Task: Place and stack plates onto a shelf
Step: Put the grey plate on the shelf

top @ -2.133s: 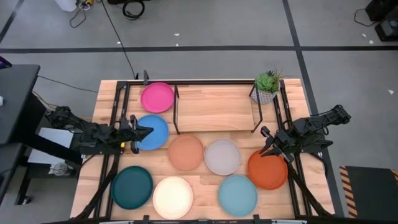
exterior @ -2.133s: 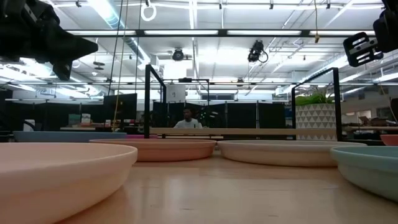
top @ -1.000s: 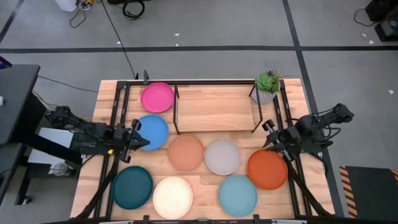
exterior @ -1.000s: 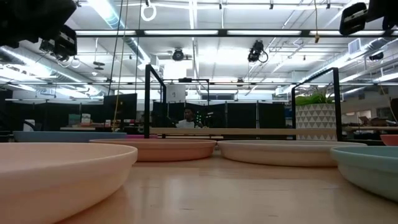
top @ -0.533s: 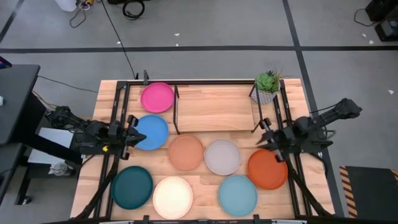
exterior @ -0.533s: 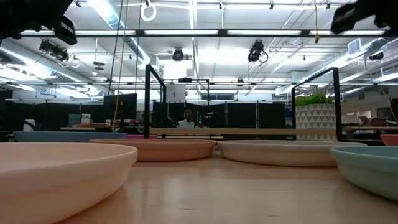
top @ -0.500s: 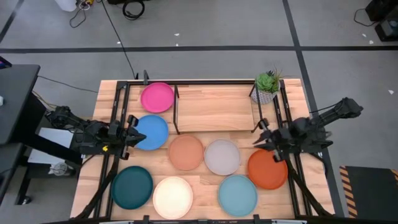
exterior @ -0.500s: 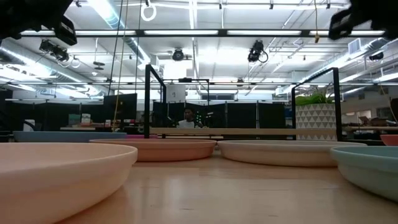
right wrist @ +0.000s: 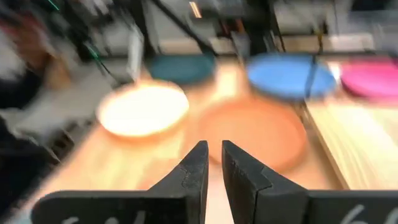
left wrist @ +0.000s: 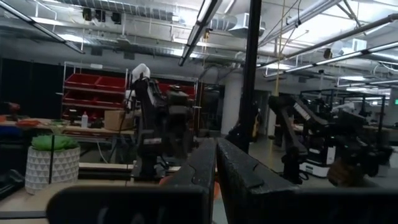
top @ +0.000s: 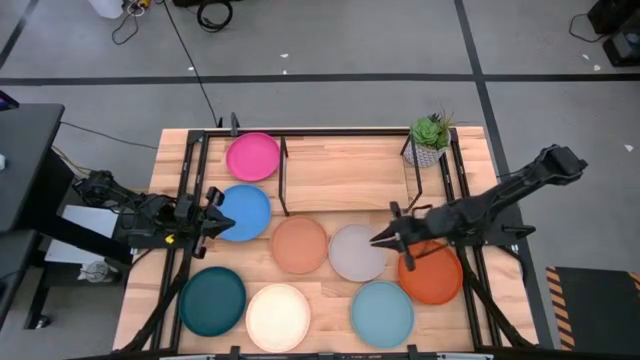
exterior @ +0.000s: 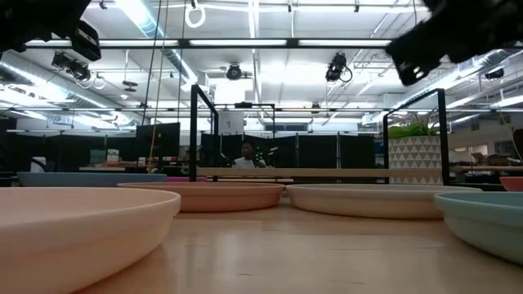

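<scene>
Eight plates lie flat on the table: pink (top: 252, 157), blue (top: 247, 212), peach (top: 299, 245), grey (top: 352, 256), orange (top: 432, 275), dark teal (top: 213, 300), cream (top: 278, 317) and light blue (top: 382, 313). The shelf (top: 345, 175) stands at the far middle and bears no plate. My right gripper (top: 377, 240) is slightly open and hovers above the grey plate's far right rim, pointing toward the table's left. In its blurred wrist view the peach plate (right wrist: 252, 134) lies ahead of it. My left gripper (top: 216, 221) is shut and waits high over the blue plate's left rim.
A potted plant (top: 430, 140) in a white pot stands at the shelf's far right corner. Black frame rails (top: 190, 180) run along the table's left, right and far sides. A person (exterior: 246, 155) sits far off in the room beyond the table.
My right arm has stretched out fast toward the table's left. Its gripper has gone from beside the orange plate's far rim to above the grey plate. No plate has moved.
</scene>
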